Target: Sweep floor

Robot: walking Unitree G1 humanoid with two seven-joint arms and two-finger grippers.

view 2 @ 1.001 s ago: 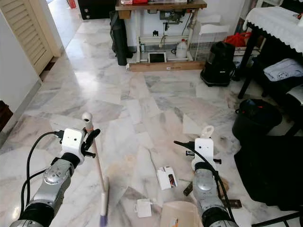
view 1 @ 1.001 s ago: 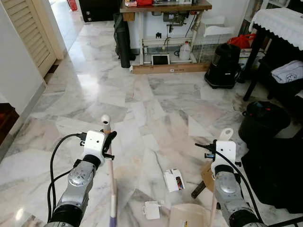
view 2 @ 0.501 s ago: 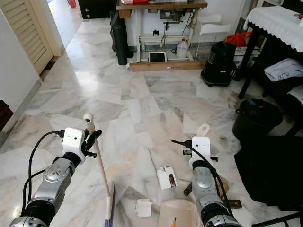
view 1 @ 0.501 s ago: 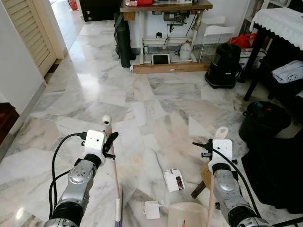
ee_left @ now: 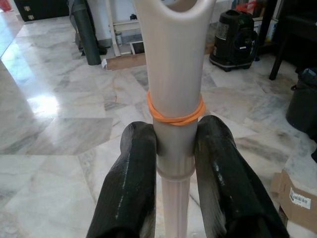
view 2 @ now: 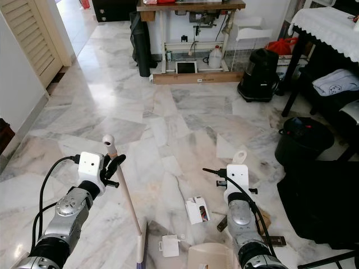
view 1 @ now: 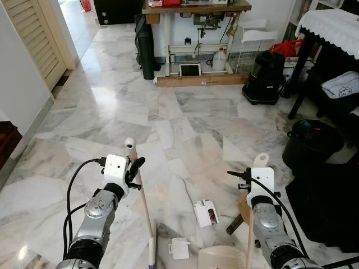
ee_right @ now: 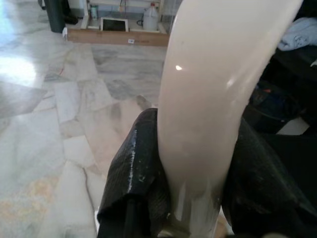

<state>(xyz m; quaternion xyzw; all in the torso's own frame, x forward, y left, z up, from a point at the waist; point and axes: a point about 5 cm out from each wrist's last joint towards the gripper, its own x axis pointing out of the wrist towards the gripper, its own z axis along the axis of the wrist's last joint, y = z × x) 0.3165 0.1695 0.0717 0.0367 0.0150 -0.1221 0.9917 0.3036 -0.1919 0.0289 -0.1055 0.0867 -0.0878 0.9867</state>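
While the dustpan (view 1: 223,258) sits at the lower centre of the frame, nothing can be made out in it. Your left gripper (ee_left: 173,148) clamps the broom (view 1: 141,202), a cream stick with an orange band, slanting down to the lower centre. Your right gripper (ee_right: 198,158) clamps the dustpan handle (view 1: 259,162). Paper scraps (view 1: 206,213) lie on the marble floor (view 1: 185,117) between them.

Broom (view 1: 145,210) left, dustpan (view 1: 223,259) right; paper scraps (view 1: 206,213) on floor (view 1: 168,117) between; table (view 1: 196,8) far ahead
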